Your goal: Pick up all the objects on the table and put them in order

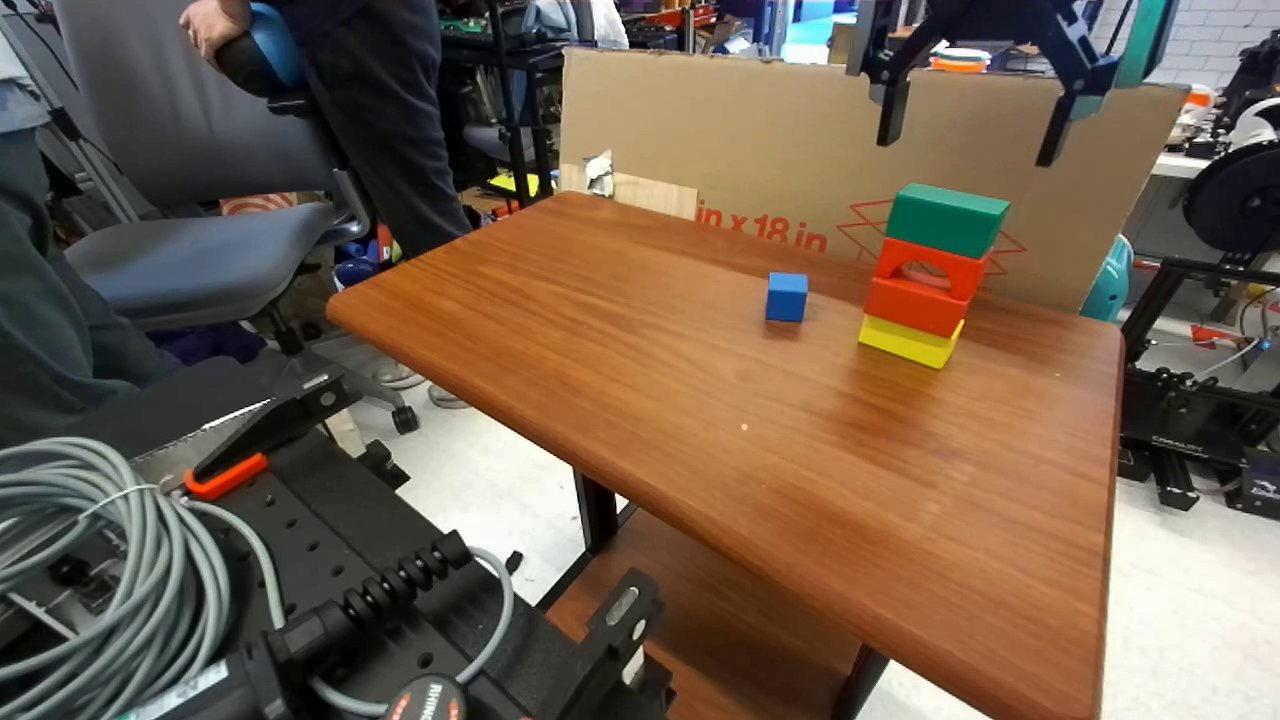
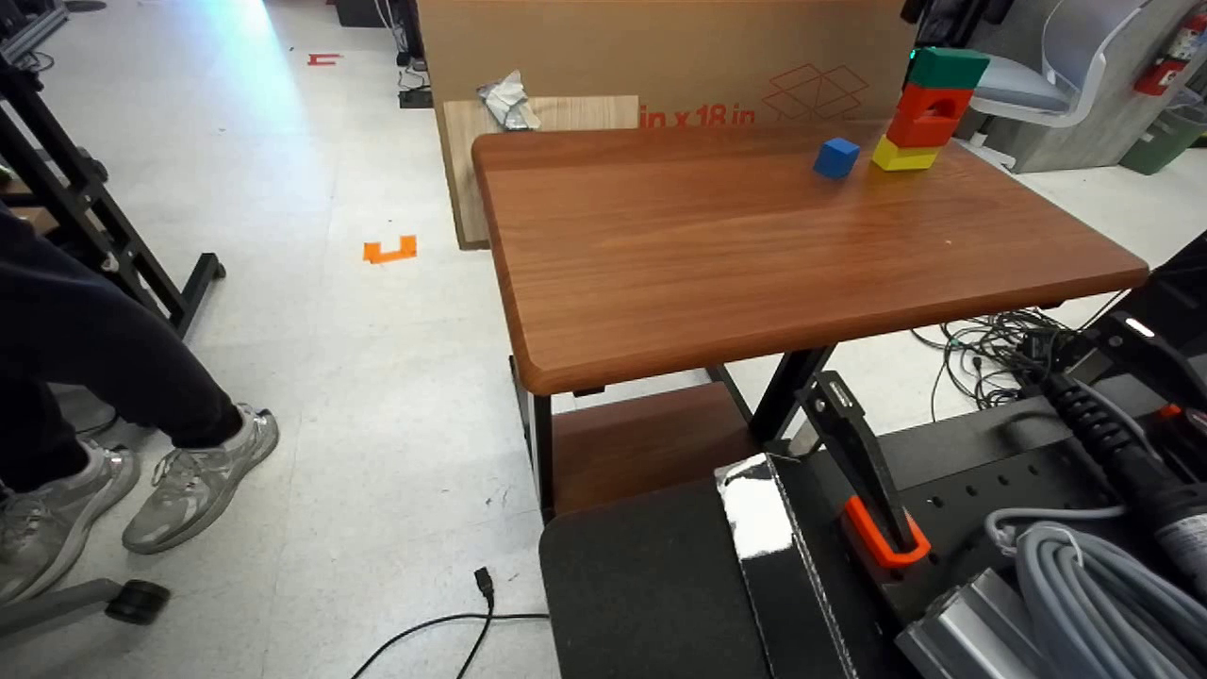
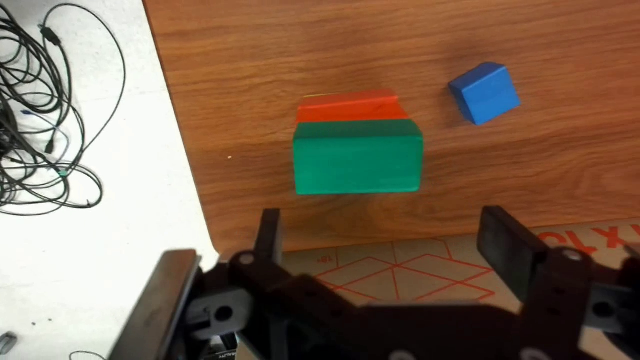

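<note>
4 blocks stacked near table corner by cardboard, fingers spread wide, clear above green block, blue cube near, wrist view nearly hides yellow base, gripper cut off in an exterior view

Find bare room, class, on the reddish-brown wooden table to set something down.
Free: in both exterior views, the tabletop between its left edge and the blue cube. Crowded: around the stack of yellow, orange-red and green blocks, that cube beside, brown cardboard behind.

Red-printed cardboard stands upright, and grey cable lies coiled.
</note>
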Available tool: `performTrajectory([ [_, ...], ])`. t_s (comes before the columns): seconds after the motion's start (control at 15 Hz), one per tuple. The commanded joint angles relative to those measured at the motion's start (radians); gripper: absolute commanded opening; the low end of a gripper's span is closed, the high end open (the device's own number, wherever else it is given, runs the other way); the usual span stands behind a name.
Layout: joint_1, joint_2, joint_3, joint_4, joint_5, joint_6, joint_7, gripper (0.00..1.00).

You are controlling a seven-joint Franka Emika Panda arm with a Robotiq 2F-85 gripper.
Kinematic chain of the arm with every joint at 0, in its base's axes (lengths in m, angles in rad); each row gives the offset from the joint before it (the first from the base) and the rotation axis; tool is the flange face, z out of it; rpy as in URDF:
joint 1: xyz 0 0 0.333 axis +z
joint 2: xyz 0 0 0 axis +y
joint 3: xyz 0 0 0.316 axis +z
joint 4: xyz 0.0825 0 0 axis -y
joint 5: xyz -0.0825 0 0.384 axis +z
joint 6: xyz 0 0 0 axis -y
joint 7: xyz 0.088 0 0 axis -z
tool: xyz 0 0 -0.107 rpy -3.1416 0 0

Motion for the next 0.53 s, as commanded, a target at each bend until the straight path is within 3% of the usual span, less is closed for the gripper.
performTrajectory([
  [0.0,0.006,-0.142,0.023,-0.144,0.007,0.002,0.005,1.00],
  [0.2,-0.002,-0.172,0.045,-0.179,0.085,-0.038,0.056,1.00],
  [0.47,0.001,-0.137,0.087,-0.203,0.165,-0.017,-0.004,1.00],
])
